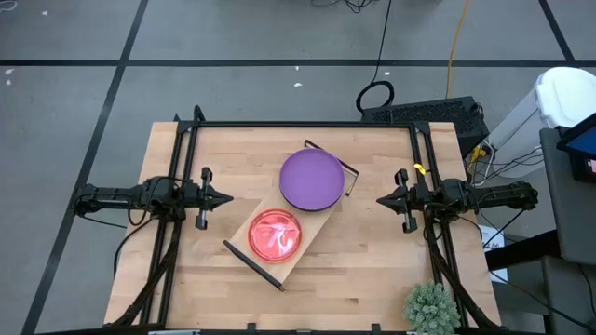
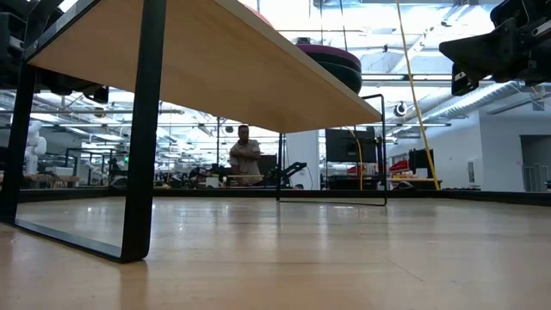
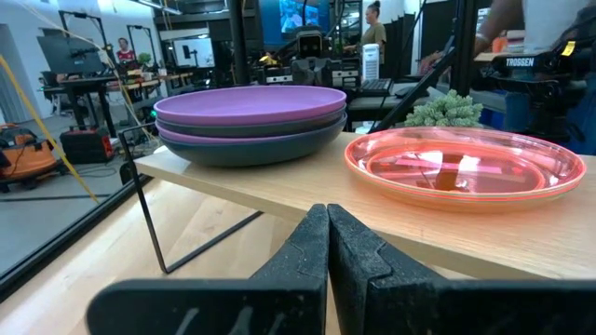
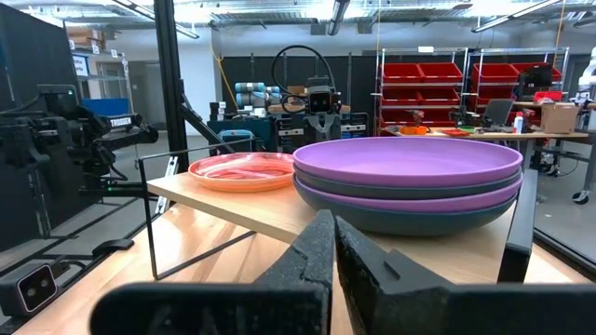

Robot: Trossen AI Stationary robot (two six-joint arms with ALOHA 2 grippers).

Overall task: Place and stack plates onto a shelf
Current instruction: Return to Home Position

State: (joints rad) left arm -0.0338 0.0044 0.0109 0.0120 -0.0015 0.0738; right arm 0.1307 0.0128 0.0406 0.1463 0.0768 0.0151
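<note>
Shelf [image 3: 298, 186]: light wood board, smooth, satin sheen. End frame [image 4: 515, 234]: thin black metal, matt. Bench [image 1: 372, 270]: pale wood in glued strips, smooth, low gloss. Purple plates [image 4: 410, 160] & dark teal plates [image 4: 400, 219]: opaque plastic, smooth, matt. Pink plate [image 3: 461, 166]: translucent plastic, glossy, strong reflections on face. Left hand [image 3: 328, 212] & right hand [image 4: 333, 221]: black fingers, grainy rough texture, matt.

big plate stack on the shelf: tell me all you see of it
The large plate stack holds four round, matte plastic-looking plates, nested level: purple on top, then dark teal-black, purple, dark teal-black. It rests on the light-wood shelf by one black frame end, apart from the pink plate.
</note>
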